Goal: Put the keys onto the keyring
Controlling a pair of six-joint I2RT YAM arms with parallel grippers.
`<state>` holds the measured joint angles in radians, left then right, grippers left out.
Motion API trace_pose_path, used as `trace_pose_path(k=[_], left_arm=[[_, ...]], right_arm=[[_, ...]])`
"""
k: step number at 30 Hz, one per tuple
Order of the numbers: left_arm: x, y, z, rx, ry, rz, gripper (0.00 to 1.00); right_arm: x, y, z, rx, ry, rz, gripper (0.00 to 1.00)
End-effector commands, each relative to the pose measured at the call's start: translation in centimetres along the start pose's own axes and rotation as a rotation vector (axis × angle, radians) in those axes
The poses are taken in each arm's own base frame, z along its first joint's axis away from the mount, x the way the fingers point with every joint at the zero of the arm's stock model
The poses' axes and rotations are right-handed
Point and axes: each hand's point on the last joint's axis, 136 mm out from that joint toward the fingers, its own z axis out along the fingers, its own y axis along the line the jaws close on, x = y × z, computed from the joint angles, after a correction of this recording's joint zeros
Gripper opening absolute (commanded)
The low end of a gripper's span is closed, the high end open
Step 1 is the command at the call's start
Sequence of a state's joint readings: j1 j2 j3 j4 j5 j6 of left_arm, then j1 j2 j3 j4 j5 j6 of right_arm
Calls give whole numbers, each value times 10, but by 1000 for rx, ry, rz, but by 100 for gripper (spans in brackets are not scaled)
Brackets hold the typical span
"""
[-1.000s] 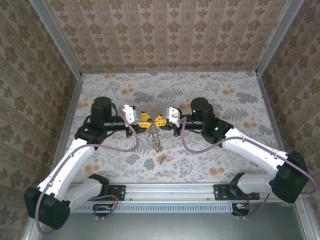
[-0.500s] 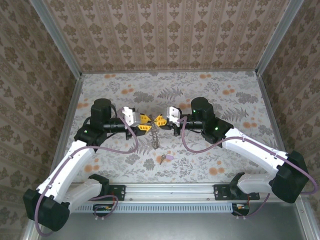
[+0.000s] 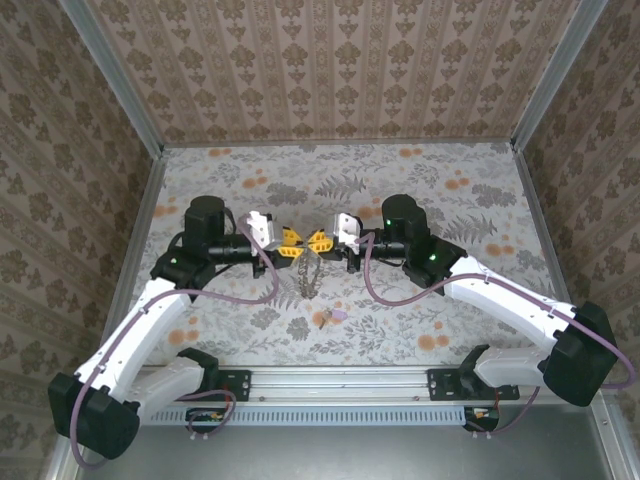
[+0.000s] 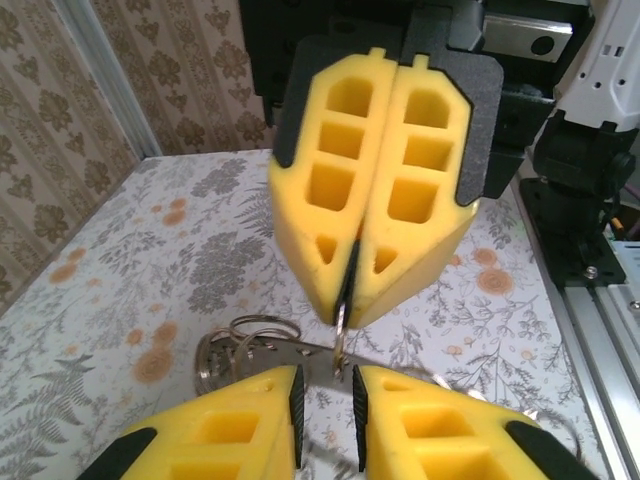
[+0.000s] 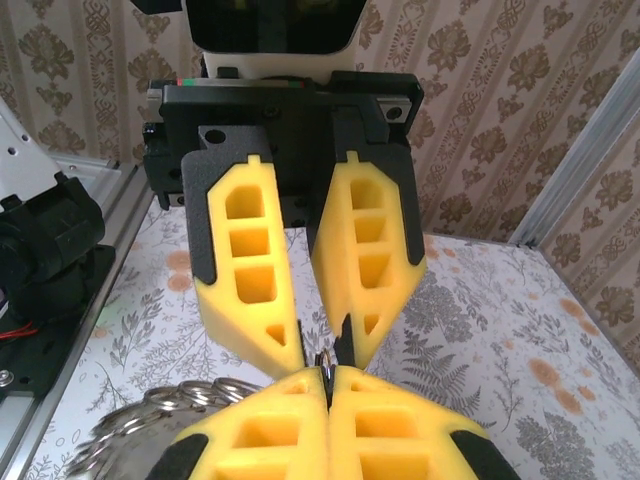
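Observation:
The keyring (image 3: 310,278), a bunch of linked metal rings, hangs above the table between the two grippers. My right gripper (image 3: 314,243) is shut on a thin loop at its top, which sticks up between the closed pads (image 5: 325,362). The left gripper (image 3: 296,246) faces it tip to tip. Its fingers (image 4: 250,420) stand a little apart on either side of that same loop, not pinching it. More rings (image 4: 235,345) trail off to the side below. The keys (image 3: 330,317), small pale purple and tan pieces, lie on the table nearer the arm bases.
The floral tablecloth (image 3: 450,200) covers the table. Patterned walls close off the back and both sides. A metal rail (image 3: 330,378) with the arm bases runs along the near edge.
The left gripper has closed slightly, and the hanging rings have swung a little. The keys on the table have not moved.

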<state>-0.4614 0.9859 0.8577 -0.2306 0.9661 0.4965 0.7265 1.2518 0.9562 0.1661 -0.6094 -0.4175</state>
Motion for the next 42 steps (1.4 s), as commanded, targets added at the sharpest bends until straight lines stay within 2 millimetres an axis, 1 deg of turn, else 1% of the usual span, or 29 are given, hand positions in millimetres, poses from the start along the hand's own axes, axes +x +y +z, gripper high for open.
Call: trace_pose_path(k=[1, 4, 8, 12, 13, 16, 19, 20, 21, 22, 25, 27, 30, 33, 35, 36, 40, 42], left_arm=[[-15, -7, 3, 47, -36, 14, 23], [-14, -7, 6, 56, -34, 9, 21], [-18, -7, 5, 56, -39, 23, 16], [-21, -7, 4, 56, -35, 36, 2], [-21, -7, 4, 53, -30, 41, 0], [-20, -3, 2, 27, -15, 52, 0], [-20, -5, 0, 18, -16, 72, 0], [-20, -8, 0, 25, -23, 92, 0], [-19, -11, -1, 35, -33, 112, 0], [-20, -17, -1, 51, -52, 147, 0], [-23, -24, -4, 51, -115, 211, 0], [-26, -26, -4, 50, -143, 222, 0], [-28, -32, -4, 97, -157, 208, 0], [-29, -35, -3, 118, -165, 200, 0], [-29, -34, -3, 111, -165, 199, 0], [-29, -34, -2, 108, -164, 198, 0], [-28, -30, -1, 99, -159, 191, 0], [-28, -30, -1, 99, -160, 190, 0]], right_arm=[[-32, -3, -1, 1, -89, -48, 0], [-33, -3, -1, -1, -92, -50, 0], [-30, -1, 1, -10, -84, -46, 0], [-26, 0, 2, -15, -67, -50, 0], [-24, 1, 2, -19, -57, -53, 0], [-16, 5, -2, -29, -15, -74, 0], [-10, 8, -5, -36, 16, -82, 0], [-7, 7, -6, -30, 33, -82, 15], [-4, 7, -7, -23, 46, -84, 23], [0, 8, -9, -23, 57, -86, 27], [3, 9, -14, -21, 61, -79, 33], [6, 12, -17, -26, 64, -74, 32], [9, 14, -20, -18, 61, -61, 30], [6, 19, -18, -51, 42, -39, 25], [4, 24, -18, -82, 29, -48, 18], [2, 25, -18, -83, 21, -52, 17], [-4, 21, -19, -44, -30, -73, 22], [-5, 19, -19, -39, -31, -77, 22]])
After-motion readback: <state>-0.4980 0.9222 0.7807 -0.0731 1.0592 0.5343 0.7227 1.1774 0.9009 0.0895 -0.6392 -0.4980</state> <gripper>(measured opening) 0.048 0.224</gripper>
